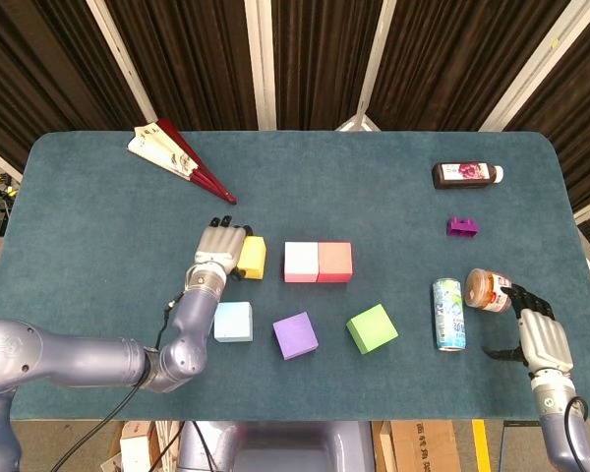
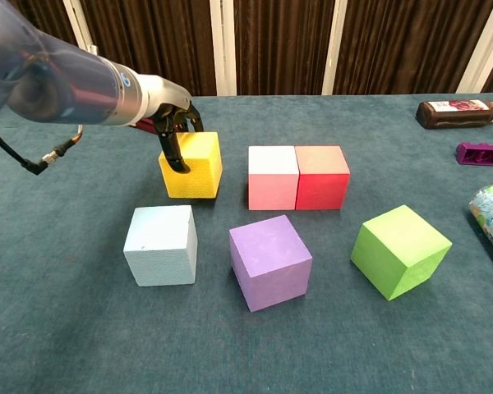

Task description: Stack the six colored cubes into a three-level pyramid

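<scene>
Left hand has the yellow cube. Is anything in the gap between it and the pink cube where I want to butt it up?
Nothing visible. The left hand holds the yellow cube left of the pink cube, with only bare cloth in the gap.

Both views are evenly and brightly lit from overhead; only soft, short shadows are cast on the table [image 1: 98, 226]. Focus is kept sharp throughout.

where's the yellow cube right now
In both views the yellow cube sits left of centre, held by the left hand, just left of the pink cube with a small gap between them.
</scene>
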`<control>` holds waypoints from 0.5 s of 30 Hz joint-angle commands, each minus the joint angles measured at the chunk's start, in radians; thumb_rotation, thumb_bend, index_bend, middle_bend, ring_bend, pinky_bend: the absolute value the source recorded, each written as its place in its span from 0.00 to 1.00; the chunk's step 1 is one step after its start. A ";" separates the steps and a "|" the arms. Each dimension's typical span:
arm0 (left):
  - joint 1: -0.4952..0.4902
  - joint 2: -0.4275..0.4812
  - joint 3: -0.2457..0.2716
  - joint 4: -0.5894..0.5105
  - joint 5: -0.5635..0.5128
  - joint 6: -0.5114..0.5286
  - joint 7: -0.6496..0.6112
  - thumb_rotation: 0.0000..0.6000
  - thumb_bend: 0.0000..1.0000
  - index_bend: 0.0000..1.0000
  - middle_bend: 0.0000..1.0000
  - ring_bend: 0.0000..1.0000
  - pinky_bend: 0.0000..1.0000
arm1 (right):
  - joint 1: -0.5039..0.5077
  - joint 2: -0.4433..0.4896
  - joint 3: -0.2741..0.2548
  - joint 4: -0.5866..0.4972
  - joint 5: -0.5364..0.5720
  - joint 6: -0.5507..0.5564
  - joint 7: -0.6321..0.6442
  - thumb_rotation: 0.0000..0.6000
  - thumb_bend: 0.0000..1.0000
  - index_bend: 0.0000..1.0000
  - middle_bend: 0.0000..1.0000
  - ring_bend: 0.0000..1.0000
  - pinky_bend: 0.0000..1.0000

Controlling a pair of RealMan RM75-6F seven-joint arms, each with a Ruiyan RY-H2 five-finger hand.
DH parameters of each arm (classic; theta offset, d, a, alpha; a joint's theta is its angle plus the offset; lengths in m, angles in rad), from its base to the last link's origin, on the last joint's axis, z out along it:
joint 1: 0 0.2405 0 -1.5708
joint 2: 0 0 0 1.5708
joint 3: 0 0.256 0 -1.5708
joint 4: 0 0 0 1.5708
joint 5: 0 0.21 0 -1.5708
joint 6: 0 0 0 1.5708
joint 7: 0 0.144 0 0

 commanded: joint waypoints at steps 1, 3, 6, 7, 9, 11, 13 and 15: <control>-0.010 -0.014 -0.024 -0.010 -0.034 0.036 0.030 1.00 0.38 0.23 0.24 0.00 0.00 | 0.000 0.002 0.000 0.000 0.000 -0.004 0.005 1.00 0.00 0.14 0.10 0.06 0.00; -0.015 -0.021 -0.037 -0.012 -0.056 0.056 0.051 1.00 0.38 0.23 0.24 0.00 0.00 | 0.000 0.003 0.000 0.002 0.000 -0.008 0.009 1.00 0.00 0.14 0.10 0.06 0.00; -0.014 -0.034 -0.050 -0.004 -0.051 0.067 0.063 1.00 0.38 0.23 0.24 0.00 0.00 | 0.000 0.005 0.001 0.002 0.001 -0.009 0.012 1.00 0.00 0.14 0.10 0.06 0.00; -0.012 -0.037 -0.052 -0.003 -0.049 0.067 0.064 1.00 0.38 0.23 0.24 0.00 0.00 | 0.000 0.005 0.002 0.002 0.001 -0.009 0.012 1.00 0.00 0.14 0.10 0.06 0.00; -0.007 -0.046 -0.058 0.004 -0.042 0.066 0.069 1.00 0.38 0.23 0.24 0.00 0.00 | 0.000 0.006 0.002 0.002 0.001 -0.008 0.013 1.00 0.00 0.14 0.10 0.06 0.00; -0.004 -0.053 -0.063 0.010 -0.039 0.065 0.075 1.00 0.38 0.23 0.24 0.00 0.00 | -0.002 0.008 0.002 0.001 0.001 -0.008 0.015 1.00 0.00 0.14 0.10 0.06 0.00; -0.002 -0.062 -0.065 0.020 -0.028 0.069 0.080 1.00 0.38 0.23 0.24 0.00 0.00 | -0.002 0.009 0.002 0.002 0.002 -0.008 0.016 1.00 0.00 0.14 0.10 0.06 0.00; 0.000 -0.071 -0.066 0.031 -0.018 0.072 0.084 1.00 0.38 0.23 0.24 0.00 0.00 | -0.002 0.009 0.003 0.002 0.005 -0.008 0.014 1.00 0.00 0.14 0.10 0.06 0.00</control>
